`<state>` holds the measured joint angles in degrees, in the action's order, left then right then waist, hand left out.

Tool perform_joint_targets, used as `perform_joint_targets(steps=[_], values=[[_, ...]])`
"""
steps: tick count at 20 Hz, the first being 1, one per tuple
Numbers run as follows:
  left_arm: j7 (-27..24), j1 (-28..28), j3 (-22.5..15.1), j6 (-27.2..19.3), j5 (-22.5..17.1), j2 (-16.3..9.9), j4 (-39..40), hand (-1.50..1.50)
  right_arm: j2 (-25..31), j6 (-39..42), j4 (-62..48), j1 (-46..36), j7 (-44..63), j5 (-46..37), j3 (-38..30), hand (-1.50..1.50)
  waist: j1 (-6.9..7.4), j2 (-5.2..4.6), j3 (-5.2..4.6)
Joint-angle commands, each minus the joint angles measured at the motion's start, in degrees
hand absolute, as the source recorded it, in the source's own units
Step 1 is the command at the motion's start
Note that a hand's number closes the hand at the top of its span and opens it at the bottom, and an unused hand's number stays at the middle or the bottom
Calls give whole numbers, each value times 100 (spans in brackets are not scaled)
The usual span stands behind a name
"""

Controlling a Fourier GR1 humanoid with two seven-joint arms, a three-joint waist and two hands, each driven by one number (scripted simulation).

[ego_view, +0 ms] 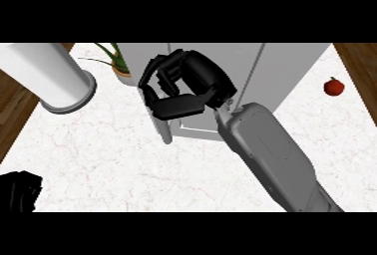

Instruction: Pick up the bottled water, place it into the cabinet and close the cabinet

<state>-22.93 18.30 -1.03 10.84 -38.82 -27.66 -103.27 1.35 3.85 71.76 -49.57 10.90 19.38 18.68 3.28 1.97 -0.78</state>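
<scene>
- since the right robot hand [180,92] is curled over the front of the cabinet [290,69], the step in hand looks like closing the cabinet door [165,130].
- whether its curled fingers hold anything, i cannot tell.
- bottled water is not visible; it may be inside.
- push the door's free edge steadily, keeping fingers out of the gap.
- left robot hand [18,191] sits at the table's [110,164] lower left edge.

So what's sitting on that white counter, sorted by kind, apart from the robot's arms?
Cabinets: 1, grey cabinet
Fruit: 1, red apple
Plants: 1, potted plant
White cylinders: 1, white cylinder
Total: 4. No bottled water shows; the right robot hand may hide it.
</scene>
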Motion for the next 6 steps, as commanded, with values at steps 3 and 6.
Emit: perform_joint_targets(steps=[3,6], values=[[123,-239,82,-42,-83,-28,40,150,639,7,-1130,-119,-377,-134,-719,150,-90,-351,76],[160,-187,-59,-26,-48,35,-36,150,698,76,-1180,-194,-350,-38,-814,150,-79,-333,75]])
